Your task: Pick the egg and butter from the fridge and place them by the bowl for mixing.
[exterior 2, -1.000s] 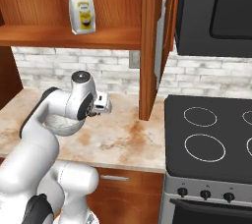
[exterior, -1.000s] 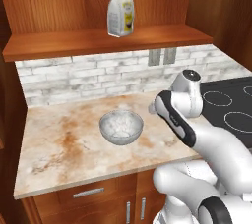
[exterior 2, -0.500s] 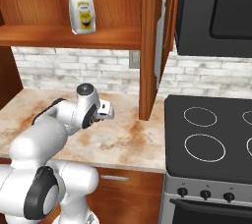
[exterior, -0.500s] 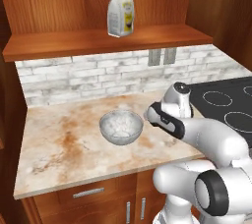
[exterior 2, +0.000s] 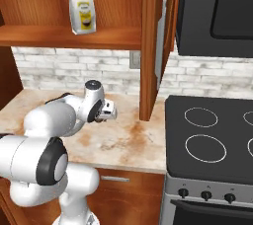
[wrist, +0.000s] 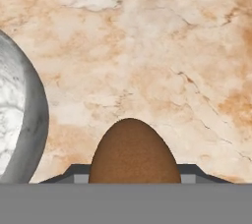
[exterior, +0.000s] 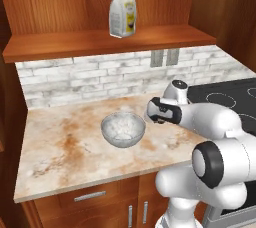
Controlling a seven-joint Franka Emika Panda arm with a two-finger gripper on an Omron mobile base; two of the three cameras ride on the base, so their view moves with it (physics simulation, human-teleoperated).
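I've got the egg clamped between my fingers, its narrow end pointing out ahead of my gripper toward the marble counter. My jaws sit partway closed, snug on its brown sides, so the long axis runs straight along my line of reach. The bowl sits just to the left of my hand in the left base view, its glassy rim curving up the left edge of my hand view, near the egg but not touching it. So the free counter I want lies directly below and ahead of the egg, just beside the bowl's right flank. I reckon it's a straight lowering from here, keeping clear of that rim. The butter isn't with me yet; that fetch is still to come.
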